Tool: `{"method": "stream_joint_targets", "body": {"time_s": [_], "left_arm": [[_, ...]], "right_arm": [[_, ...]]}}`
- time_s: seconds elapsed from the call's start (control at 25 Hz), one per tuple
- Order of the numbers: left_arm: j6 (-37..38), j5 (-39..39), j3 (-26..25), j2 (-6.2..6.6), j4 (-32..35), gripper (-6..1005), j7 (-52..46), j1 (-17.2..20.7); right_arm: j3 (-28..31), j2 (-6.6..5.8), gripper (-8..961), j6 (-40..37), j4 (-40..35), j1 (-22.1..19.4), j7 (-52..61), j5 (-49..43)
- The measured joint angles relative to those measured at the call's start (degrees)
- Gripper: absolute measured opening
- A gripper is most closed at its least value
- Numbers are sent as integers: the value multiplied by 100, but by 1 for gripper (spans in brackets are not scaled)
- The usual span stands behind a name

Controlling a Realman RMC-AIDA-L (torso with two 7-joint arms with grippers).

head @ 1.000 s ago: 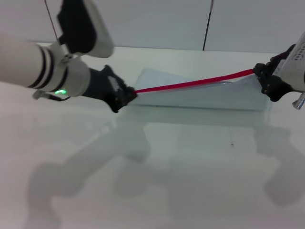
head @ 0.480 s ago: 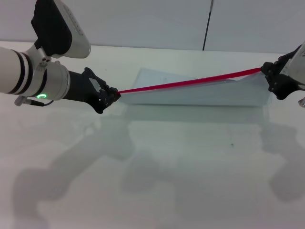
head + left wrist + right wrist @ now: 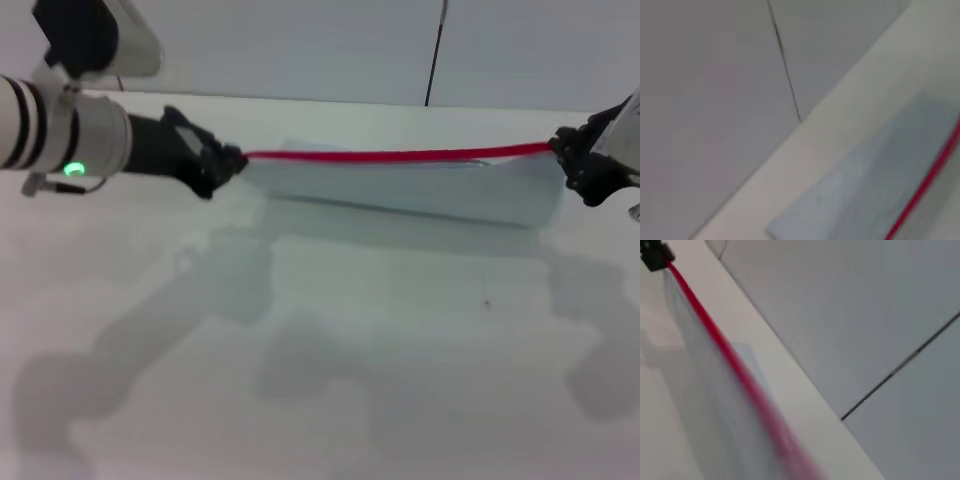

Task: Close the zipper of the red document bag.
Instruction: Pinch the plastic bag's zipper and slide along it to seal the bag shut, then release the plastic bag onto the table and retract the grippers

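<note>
The red document bag (image 3: 420, 190) is a pale grey-blue translucent pouch held up off the white table, hanging below its taut red zipper (image 3: 400, 155). My left gripper (image 3: 232, 160) is shut on the zipper's left end, at the bag's left corner. My right gripper (image 3: 568, 158) is shut on the bag's right end. The slider itself is hidden between the left fingers. In the left wrist view the bag (image 3: 865, 190) and zipper (image 3: 925, 185) run off-frame. The right wrist view shows the zipper (image 3: 730, 357) stretching to the far left gripper (image 3: 657, 255).
The white table (image 3: 320, 350) spreads below the bag, carrying only the arms' shadows. A grey wall with a dark vertical seam (image 3: 434, 50) stands behind the table's far edge.
My left gripper has pulled left and slightly up along the zipper, reaching the bag's left end. The red strip went from slanted to nearly level and taut. The right gripper held still.
</note>
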Motion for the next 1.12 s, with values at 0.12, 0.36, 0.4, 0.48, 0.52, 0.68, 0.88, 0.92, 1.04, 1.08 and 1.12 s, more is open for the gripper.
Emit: {"method": "stream_joint_targets", "body": {"time_s": [0.12, 0.36, 0.4, 0.48, 0.52, 0.68, 0.88, 0.92, 1.04, 1.08, 1.12], "left_arm": [[29, -274, -229, -2, 129, 113, 37, -21], [26, -1784, -720, -23, 292, 183, 680, 105], [21, -2172, -831, -23, 283, 217, 891, 189], [43, -2900, -963, -28, 250, 284, 1324, 367], [71, -3302, -996, -33, 211, 318, 1585, 484], [139, -4432, -977, -42, -130, 508, 2495, 729], [141, -5780, -953, -90, -736, 641, 3418, 1118], [119, -6144, -924, -97, -883, 662, 3691, 1208], [95, -7005, -738, -98, -1206, 657, 4363, 1355], [104, -7214, -650, -97, -1247, 650, 4556, 1416], [135, -7467, -544, -97, -1274, 643, 4766, 1485]], "right_arm": [[77, 7, 59, 322, -45, -66, 289, -45], [127, 14, 242, 1449, -90, -392, 445, 394], [118, 12, 271, 1707, -81, -461, 443, 555], [100, 9, 330, 2082, 24, -525, 431, 811], [90, 10, 359, 2246, 104, -537, 427, 953], [-68, 4, 477, 3218, 637, -605, 399, 1834], [-679, -2, 507, 4788, 1132, -766, 380, 2629], [-778, -2, 513, 5017, 1206, -788, 387, 2742], [-932, 4, 508, 5556, 1471, -868, 436, 3218], [-934, -2, 507, 5695, 1568, -875, 448, 3450], [-935, -8, 505, 5778, 1654, -873, 457, 3642]]}}
